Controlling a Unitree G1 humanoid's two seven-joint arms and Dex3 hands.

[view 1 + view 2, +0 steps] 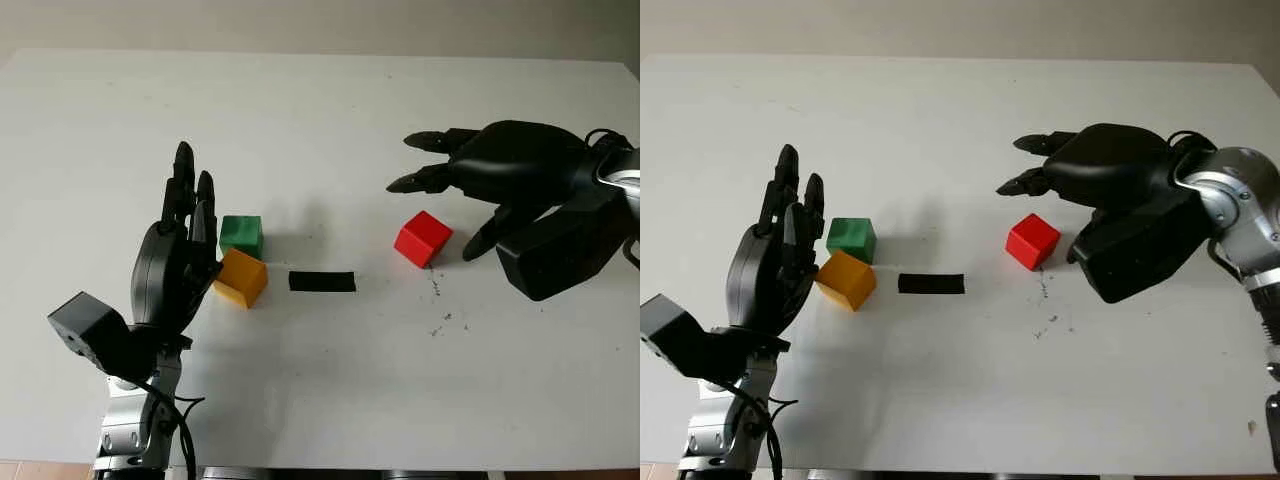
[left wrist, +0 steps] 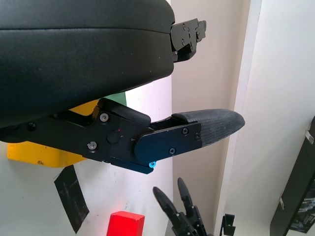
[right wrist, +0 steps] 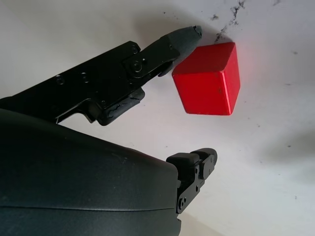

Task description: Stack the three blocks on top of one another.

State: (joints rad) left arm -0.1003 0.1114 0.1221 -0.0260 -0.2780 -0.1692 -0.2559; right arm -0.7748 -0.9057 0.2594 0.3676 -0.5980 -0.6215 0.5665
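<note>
Right eye view: right hand (image 1: 1080, 190) hovers released over the glossy red hard-edged cube (image 1: 1032, 241), right of centre on the matt white desk (image 1: 960, 120). Left hand (image 1: 775, 260), released, stands just left of the smooth orange cube (image 1: 846, 279) and green cube (image 1: 851, 239), which sit touching. Advised: lower squarely, pinch opposite flat faces, lift level. Black tape strip (image 1: 931, 284) lies between
</note>
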